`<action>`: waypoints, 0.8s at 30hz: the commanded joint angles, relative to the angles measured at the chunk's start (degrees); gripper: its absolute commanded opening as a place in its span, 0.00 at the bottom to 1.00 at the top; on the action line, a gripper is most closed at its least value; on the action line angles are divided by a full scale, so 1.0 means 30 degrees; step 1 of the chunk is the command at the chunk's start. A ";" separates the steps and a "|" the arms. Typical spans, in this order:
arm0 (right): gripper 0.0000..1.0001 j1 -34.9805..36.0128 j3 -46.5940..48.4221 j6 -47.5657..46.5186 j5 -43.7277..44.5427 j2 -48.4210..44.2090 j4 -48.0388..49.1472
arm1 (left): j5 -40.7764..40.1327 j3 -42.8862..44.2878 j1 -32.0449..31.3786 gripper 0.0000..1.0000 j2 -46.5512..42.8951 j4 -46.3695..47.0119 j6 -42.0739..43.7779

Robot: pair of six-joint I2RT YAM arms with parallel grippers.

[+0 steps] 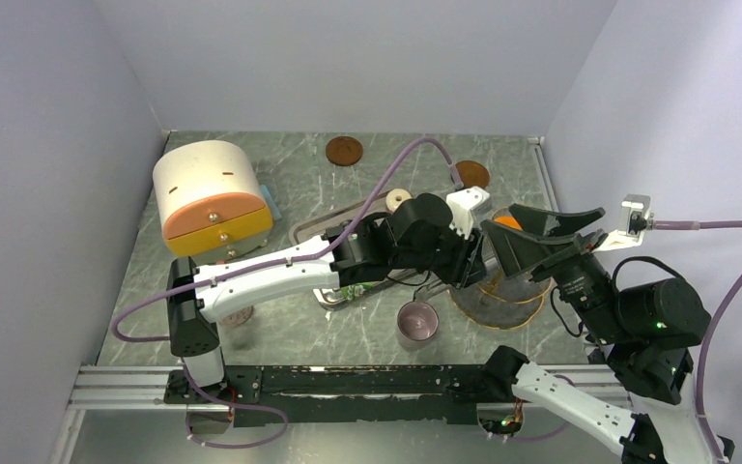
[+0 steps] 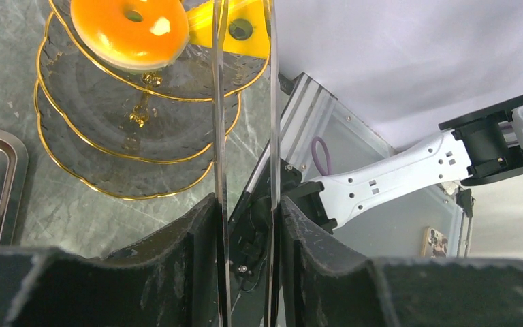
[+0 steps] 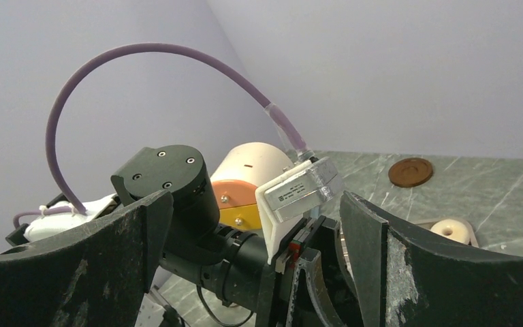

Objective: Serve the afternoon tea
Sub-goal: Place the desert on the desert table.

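Left pincer [image 2: 245, 218] squeezed tight on thin metal tongs. Right pincer [image 3: 255, 204] wide apart, holds nothing, up by stand top. Orange donut [image 2: 129, 30] sits on top plate.

Step looks like: fill stand. To do well:
- Left: hold tongs steady, let yellow wedge go on top plate.
- Right: go up first, no bump on tongs, then fetch cream ring [image 1: 399, 200] from desk [image 1: 309, 338].

Count:
- 3 plates
- 1 orange donut
- 1 cream ring
- 1 mug [image 1: 416, 322], on desk near front
- 2 brown rounds: far brown round [image 1: 344, 150], near brown round [image 1: 471, 174]
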 commanded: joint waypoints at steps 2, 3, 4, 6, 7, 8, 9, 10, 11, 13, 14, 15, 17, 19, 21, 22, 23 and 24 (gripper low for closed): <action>0.97 0.0004 0.0139 -0.0200 0.0283 -0.0139 -0.0288 | 0.0284 0.0374 -0.0221 0.39 -0.0511 0.1041 -0.0052; 0.98 -0.0005 0.0125 -0.0171 0.0289 -0.0175 -0.0287 | 0.0231 0.0154 -0.0236 0.39 -0.0680 0.1116 -0.0101; 0.97 -0.0010 0.0087 -0.0120 0.0319 -0.0205 -0.0257 | 0.0089 -0.0042 -0.0248 0.39 -0.0885 0.1114 -0.0158; 0.97 0.0000 0.0049 -0.0117 0.0331 -0.0242 -0.0252 | -0.0283 -0.0473 -0.0250 0.39 -0.1295 0.0981 -0.0332; 0.97 0.0009 0.0052 -0.0102 0.0339 -0.0243 -0.0301 | -0.0429 -0.0684 -0.0250 0.39 -0.1522 0.0922 -0.0352; 0.97 0.0010 0.0074 -0.0115 0.0343 -0.0202 -0.0343 | -0.0565 -0.0927 -0.0250 0.39 -0.1741 0.0845 -0.0373; 0.98 0.0010 0.0081 -0.0117 0.0366 -0.0172 -0.0411 | -0.0724 -0.1188 -0.0250 0.39 -0.2013 0.0802 -0.0408; 0.97 -0.0015 0.0082 -0.0106 0.0387 -0.0157 -0.0438 | -0.0814 -0.1447 -0.0250 0.39 -0.2285 0.0731 -0.0438; 0.97 0.0007 0.0082 -0.0090 0.0368 -0.0129 -0.0441 | -0.0825 -0.1744 -0.0250 0.39 -0.2558 0.0693 -0.0442; 0.97 0.0004 0.0028 -0.0084 0.0328 -0.0127 -0.0341 | -0.0827 -0.2361 -0.0250 0.39 -0.3112 0.0599 -0.0455; 0.97 -0.0034 -0.0002 -0.0062 0.0295 -0.0126 -0.0326 | -0.1427 -0.2794 -0.0250 0.39 -0.3408 0.0548 -0.0462; 0.97 -0.0021 -0.0006 -0.0055 0.0294 -0.0107 -0.0325 | -0.1737 -0.3098 -0.0250 0.40 -0.3698 0.0428 -0.0463; 0.98 -0.0007 0.0090 -0.0182 0.0351 -0.0039 -0.0505 | -0.2237 -0.3628 -0.0250 0.40 -0.4194 0.0034 -0.0386; 0.98 -0.0009 0.0189 -0.0235 0.0522 -0.0037 -0.0689 | -0.2961 -0.4083 -0.0250 0.40 -0.4647 -0.0344 -0.0364; 0.98 -0.0002 0.0184 -0.0239 0.0590 -0.0060 -0.0734 | -0.3660 -0.4622 -0.0250 0.40 -0.5085 -0.0684 -0.0322; 0.98 0.0005 0.0145 -0.0209 0.0565 -0.0088 -0.0709 | -0.4173 -0.4920 -0.0250 0.40 -0.5400 -0.0923 -0.0347; 0.98 0.0010 0.0119 -0.0162 0.0540 -0.0073 -0.0706 | -0.4709 -0.5246 -0.0250 0.40 -0.5627 -0.1173 -0.0398; 0.98 -0.0015 0.0108 -0.0123 0.0511 -0.0049 -0.0727 | -0.5315 -0.5602 -0.0250 0.40 -0.5846 -0.1439 -0.0433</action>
